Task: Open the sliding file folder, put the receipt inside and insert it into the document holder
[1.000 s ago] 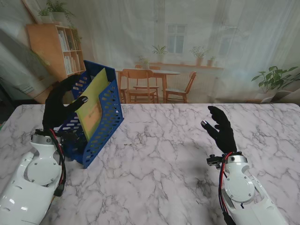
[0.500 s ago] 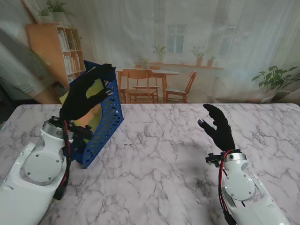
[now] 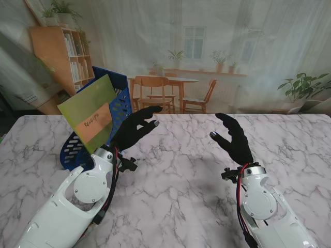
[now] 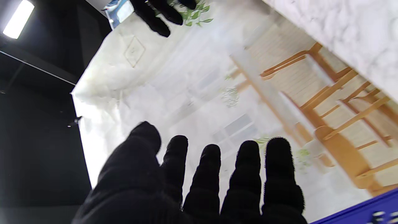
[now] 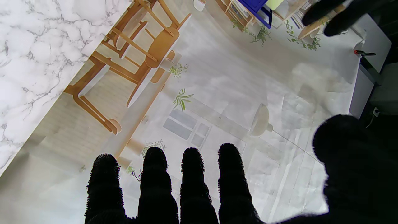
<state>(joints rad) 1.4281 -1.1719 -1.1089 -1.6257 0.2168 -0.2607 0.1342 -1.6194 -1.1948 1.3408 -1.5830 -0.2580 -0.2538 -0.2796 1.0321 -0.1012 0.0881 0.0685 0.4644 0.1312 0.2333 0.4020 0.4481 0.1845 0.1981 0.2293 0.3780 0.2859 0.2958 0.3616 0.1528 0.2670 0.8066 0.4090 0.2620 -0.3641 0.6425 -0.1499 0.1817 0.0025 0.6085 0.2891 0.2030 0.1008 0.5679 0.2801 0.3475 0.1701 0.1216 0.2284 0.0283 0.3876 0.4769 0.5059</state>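
The green file folder (image 3: pixel 91 118) stands in the blue document holder (image 3: pixel 121 106); each robot hand, left (image 3: pixel 135 128) and right (image 3: pixel 234 137), is spread wide and empty.

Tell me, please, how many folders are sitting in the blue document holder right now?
1. A single green folder with an orange label stands in the blue document holder at the table's far left, sticking out above its rim. Another could be hidden behind it.

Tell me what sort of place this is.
Probably a lab or studio test bench, not a real room: the dining scene is a printed backdrop behind a marble-patterned table, with dark bare surroundings visible beyond the backdrop's edge.
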